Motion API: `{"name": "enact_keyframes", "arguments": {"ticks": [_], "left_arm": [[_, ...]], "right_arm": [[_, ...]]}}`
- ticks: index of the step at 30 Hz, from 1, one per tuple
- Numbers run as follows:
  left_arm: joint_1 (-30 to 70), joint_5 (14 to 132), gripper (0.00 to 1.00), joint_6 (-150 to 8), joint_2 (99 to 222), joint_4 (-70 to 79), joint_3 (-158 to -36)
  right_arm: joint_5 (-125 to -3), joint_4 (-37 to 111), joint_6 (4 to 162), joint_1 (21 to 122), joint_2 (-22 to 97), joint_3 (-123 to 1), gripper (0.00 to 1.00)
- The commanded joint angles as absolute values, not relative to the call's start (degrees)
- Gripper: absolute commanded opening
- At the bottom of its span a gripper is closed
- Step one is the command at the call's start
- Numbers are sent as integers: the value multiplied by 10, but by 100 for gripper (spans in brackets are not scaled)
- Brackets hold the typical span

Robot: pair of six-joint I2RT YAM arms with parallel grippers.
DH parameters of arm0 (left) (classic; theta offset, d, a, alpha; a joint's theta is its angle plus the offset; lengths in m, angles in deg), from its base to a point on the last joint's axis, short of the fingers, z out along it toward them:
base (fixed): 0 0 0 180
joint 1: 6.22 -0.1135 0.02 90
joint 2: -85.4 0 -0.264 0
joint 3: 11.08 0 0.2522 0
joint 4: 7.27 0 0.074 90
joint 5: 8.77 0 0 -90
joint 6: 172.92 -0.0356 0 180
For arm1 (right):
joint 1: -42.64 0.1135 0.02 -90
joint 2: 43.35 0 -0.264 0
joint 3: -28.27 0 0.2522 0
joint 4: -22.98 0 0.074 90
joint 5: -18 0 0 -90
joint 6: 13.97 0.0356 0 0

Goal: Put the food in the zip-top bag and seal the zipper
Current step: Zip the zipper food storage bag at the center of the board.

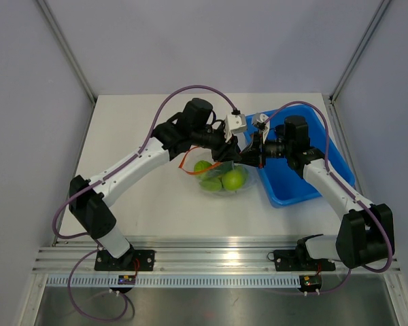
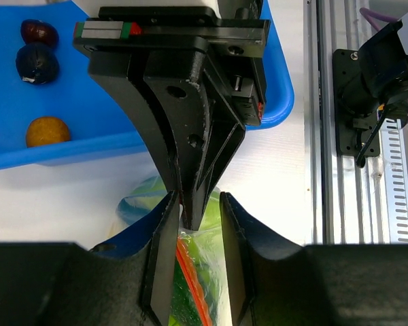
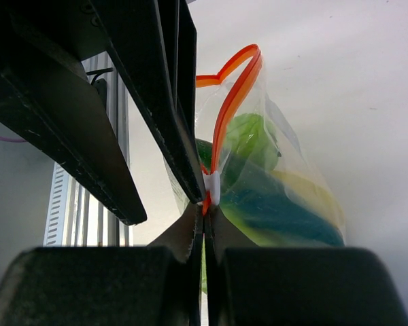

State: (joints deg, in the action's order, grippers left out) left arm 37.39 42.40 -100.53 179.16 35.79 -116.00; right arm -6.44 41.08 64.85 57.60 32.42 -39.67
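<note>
The zip-top bag (image 1: 224,180) lies on the bench (image 1: 143,129) just left of the blue tray (image 1: 326,170), with green food (image 1: 234,178) already inside it. Both arms meet over its right-hand end.

The right end effector (image 3: 205,224) is clamped tight on the zipper (image 3: 234,102), pinching the red-orange strip at the end nearest the tray, beside a small white tab. The left end effector (image 2: 198,217) sits right against it, tip to tip. Its fingers (image 2: 164,258) are partly apart with the strip running between them, and I can't see them pressing on it yet.

What matters is the line of the strip. From the pinched point its long axis runs off to the left across the bench, away from the right arm and back toward the left arm's side. Toward that left end the two halves of the strip bow apart into a loop, so to my eye the mouth isn't closed there.

The left arm is the one placed to do the work. I'd judge it needs to nip down and draw leftward along the strip while the right arm anchors the end. If the pull strays off the strip's line, the bag could twist.
</note>
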Motion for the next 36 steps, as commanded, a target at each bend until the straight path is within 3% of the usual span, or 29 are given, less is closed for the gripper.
{"name": "enact_keyframes", "arguments": {"ticks": [1, 4, 8, 12, 36], "left_arm": [[368, 434, 34, -1015, 1792, 351, -1164], [362, 436, 35, -1011, 1793, 352, -1159], [356, 435, 50, -1005, 1791, 341, -1147], [351, 434, 52, -998, 1791, 324, -1140], [332, 341, 39, -962, 1817, 318, -1156]], "right_arm": [[-46, 393, 642, 579, 318, -416, 0], [-45, 395, 642, 579, 318, -417, 0], [-45, 397, 642, 579, 318, -416, 0], [-45, 398, 643, 579, 318, -417, 0], [-46, 402, 643, 579, 322, -421, 0]]}}
